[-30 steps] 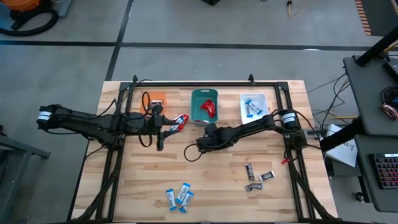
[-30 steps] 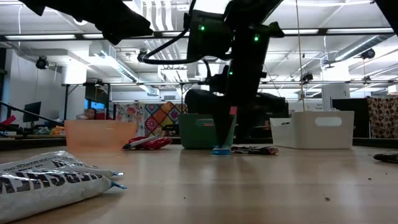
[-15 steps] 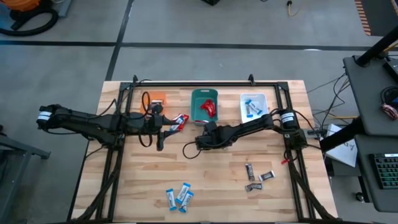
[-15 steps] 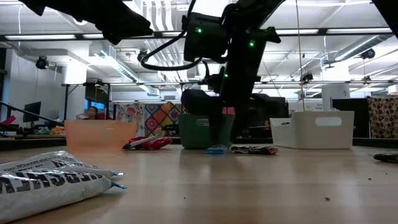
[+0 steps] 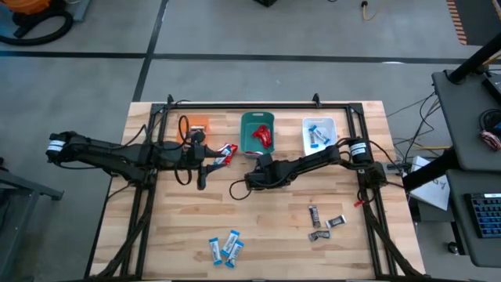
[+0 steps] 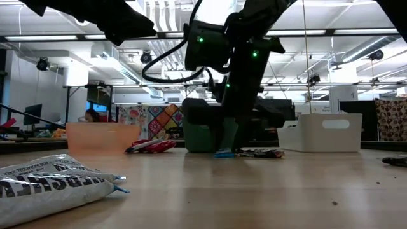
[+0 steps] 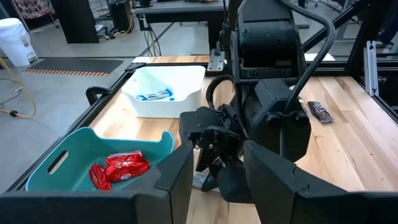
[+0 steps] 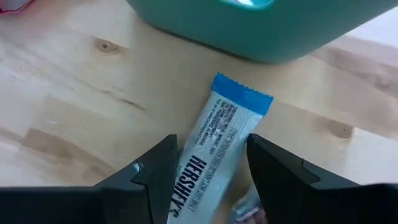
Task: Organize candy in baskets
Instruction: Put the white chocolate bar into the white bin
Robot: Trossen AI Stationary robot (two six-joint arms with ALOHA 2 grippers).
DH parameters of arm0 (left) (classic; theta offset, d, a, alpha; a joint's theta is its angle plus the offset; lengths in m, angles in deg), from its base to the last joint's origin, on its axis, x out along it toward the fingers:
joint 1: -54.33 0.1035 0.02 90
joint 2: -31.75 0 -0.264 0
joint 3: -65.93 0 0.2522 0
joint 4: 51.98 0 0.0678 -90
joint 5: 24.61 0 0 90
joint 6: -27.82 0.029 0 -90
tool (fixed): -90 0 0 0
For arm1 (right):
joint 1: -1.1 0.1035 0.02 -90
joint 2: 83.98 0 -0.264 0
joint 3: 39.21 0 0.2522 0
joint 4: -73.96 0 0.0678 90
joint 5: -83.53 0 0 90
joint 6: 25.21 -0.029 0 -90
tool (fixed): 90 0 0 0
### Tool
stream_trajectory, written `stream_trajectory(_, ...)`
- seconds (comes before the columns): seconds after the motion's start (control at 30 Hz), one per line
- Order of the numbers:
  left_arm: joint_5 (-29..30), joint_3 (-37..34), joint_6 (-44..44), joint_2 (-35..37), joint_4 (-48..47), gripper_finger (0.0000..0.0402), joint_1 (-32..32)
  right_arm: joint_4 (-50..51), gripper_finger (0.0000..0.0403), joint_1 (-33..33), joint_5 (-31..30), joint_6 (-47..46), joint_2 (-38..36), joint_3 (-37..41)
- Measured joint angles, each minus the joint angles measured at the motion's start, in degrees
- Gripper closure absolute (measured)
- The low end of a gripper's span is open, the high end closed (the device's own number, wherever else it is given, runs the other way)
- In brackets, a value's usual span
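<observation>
Teal basket blocks beyond candy

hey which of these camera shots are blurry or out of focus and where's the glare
Low view: the silver-grey candy up close is soft, and the ceiling lights flare. Right wrist view: the teal basket is blurred, while the blue-and-white candy is sharper. High view: evenly lit, small detail.

three baskets are sitting on the table, with four blue-and-white candies and four dark candies lying loose.
</observation>
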Motion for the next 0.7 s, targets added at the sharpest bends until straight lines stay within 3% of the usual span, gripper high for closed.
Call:
stream_trajectory(0.2, 0.00, 0.00, -0.01, 0.00, -0.33, 0.0276, 0.00, -1.37, 0.0224, 0.24, 0.58, 1.31, 2.17, -0.33)
stream_trajectory(0.53, 2.52, 0.00, -0.03, 0.00, -0.50, 0.0276, 0.07, -2.31, 0.0310, 0.79, 1.36, 4.13, 1.33, -0.35)
stream_trajectory(0.7, 2.82, 0.00, -0.09, 0.00, -0.52, 0.0276, 0.07, -3.38, 0.0328, 0.92, 1.86, 5.00, 1.22, -0.37)
